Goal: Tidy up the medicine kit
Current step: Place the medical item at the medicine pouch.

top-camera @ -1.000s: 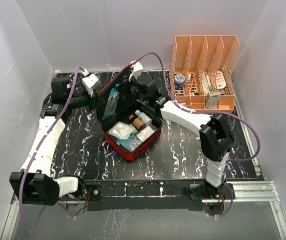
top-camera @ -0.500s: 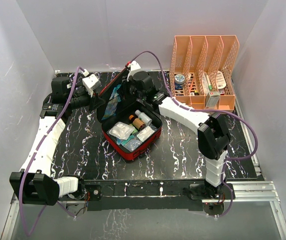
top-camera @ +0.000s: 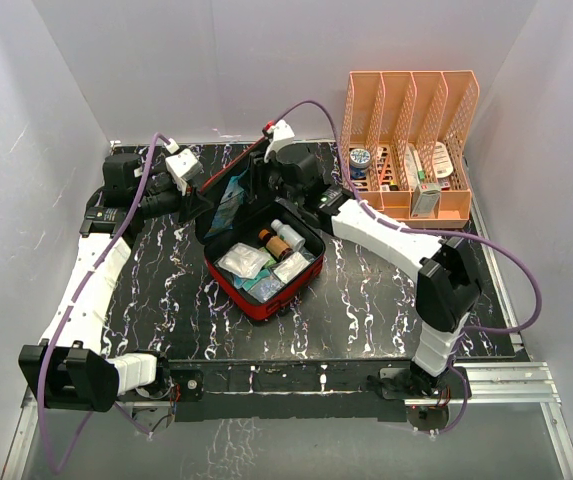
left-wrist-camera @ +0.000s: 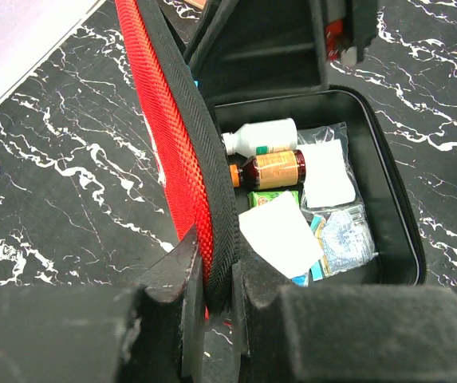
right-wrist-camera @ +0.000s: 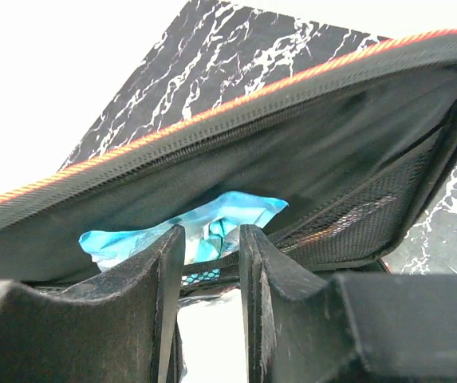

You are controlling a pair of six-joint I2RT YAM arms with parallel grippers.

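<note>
Red medicine kit point(left-wrist-camera: 168, 120) lid pinched in my left gripper point(left-wrist-camera: 216, 259); right gripper point(right-wrist-camera: 212, 235) narrowly parted, blue packet point(right-wrist-camera: 240, 211) just beyond.

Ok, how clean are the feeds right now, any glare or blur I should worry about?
Right wrist: background at upper left blown out white, its own fingers dark and soft, the blue packet clear. Left wrist: fingers blurred up close, bottles in the medicine kit sharp. Top external: even light, no strong glare.

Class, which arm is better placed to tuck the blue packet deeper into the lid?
Probably right: the right gripper faces the blue plastic packet. The left gripper clamps the red fabric medicine kit's lid, holding it open.
</note>
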